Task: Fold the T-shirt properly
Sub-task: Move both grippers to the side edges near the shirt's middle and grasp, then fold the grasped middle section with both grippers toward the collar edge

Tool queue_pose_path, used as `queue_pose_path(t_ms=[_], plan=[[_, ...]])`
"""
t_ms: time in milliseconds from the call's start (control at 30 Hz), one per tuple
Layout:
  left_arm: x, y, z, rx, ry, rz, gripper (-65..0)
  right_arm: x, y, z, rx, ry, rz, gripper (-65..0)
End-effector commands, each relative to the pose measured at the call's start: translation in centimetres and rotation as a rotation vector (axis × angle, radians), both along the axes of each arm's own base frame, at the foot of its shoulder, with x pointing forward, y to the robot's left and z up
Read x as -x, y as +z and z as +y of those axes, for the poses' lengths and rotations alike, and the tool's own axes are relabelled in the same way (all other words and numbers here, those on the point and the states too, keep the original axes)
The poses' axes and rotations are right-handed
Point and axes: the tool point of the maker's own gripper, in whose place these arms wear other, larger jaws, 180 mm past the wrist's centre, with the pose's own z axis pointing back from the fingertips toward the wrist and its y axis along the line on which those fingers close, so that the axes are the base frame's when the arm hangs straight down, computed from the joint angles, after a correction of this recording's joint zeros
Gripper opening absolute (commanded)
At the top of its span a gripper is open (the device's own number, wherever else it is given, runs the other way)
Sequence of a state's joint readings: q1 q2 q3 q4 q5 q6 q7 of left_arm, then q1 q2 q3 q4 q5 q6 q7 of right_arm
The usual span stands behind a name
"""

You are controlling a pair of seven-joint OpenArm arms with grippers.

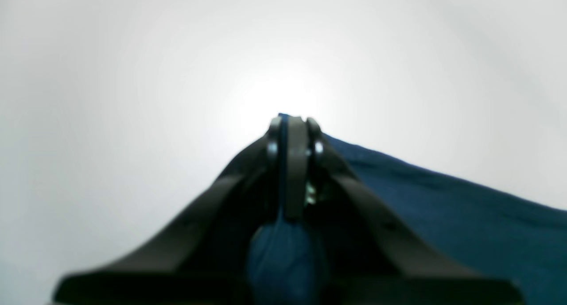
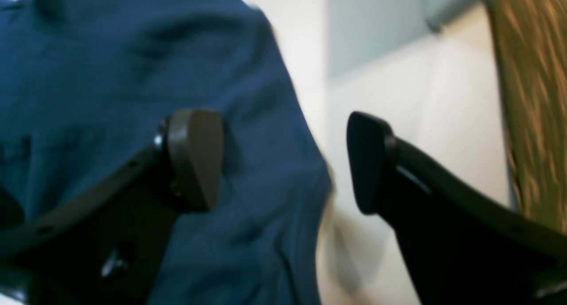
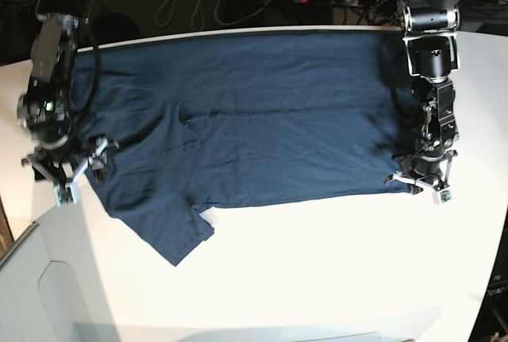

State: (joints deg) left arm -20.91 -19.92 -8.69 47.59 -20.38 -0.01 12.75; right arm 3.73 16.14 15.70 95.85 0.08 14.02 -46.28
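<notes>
The left gripper (image 1: pixel 292 132) is pinched tight on a fold of the T-shirt (image 1: pixel 443 198), navy cloth bunched between its fingers; in the base view it sits at 3 o'clock on the shirt's edge (image 3: pixel 421 177). The right gripper (image 2: pixel 283 163) has its jaws wide apart, with one finger (image 2: pixel 195 159) over the fabric and nothing clamped; it sits at 9 o'clock (image 3: pixel 67 169). The T-shirt (image 3: pixel 262 120) lies spread across the white table (image 3: pixel 317 270), one sleeve toward 7 o'clock. No writing can be read.
</notes>
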Motion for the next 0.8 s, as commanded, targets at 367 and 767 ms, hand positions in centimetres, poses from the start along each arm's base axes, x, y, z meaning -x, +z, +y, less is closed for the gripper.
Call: queue_pose_path(t_ms=[367,767], plan=[[-1.5,5.4,-0.5,-0.059,-0.042,-0.148,-65.0,-9.6,0.3,-2.5,-0.139,-0.056,-0.016,-22.8],[-0.3,4.2,-0.4,-0.062,-0.042,-0.118,-65.0,-13.2,-4.3,-1.9,-0.275,-0.079,-0.046,-22.8]])
